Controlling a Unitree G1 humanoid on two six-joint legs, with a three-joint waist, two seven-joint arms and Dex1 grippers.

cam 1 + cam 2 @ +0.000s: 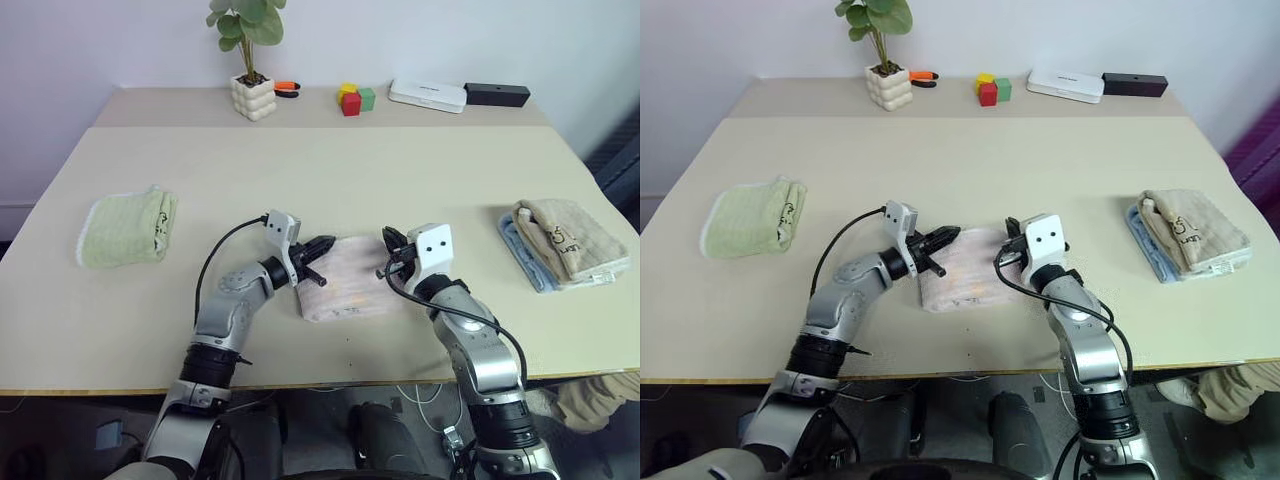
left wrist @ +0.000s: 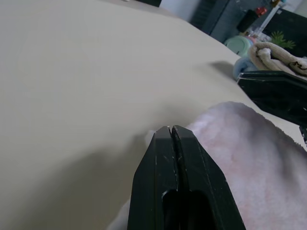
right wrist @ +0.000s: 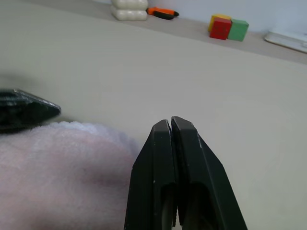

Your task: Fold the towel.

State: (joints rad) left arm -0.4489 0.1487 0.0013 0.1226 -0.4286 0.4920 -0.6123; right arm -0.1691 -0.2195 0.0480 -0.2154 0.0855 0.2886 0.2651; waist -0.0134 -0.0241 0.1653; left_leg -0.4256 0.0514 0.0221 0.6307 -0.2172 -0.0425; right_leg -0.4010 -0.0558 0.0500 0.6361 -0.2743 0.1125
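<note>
- Near the table's (image 1: 330, 180) front edge, about midway along it, I see the towel (image 1: 350, 283) lying as a compact folded bundle.
- My left gripper (image 1: 322, 246) is clenched on nothing, at the towel's left side.
- My right gripper (image 1: 392, 243) is clenched too, empty, at its right side.
- I judge the folding is about done, with both arms clear of the cloth.
- Next I'd check the fold lies flat, then pull the arms back.

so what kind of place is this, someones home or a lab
Most likely a lab or office test setup, not a home. A plain beige table holds folded towels spaced apart, such as the green towel, with toy blocks and a potted plant lined up along a bare white wall.
</note>
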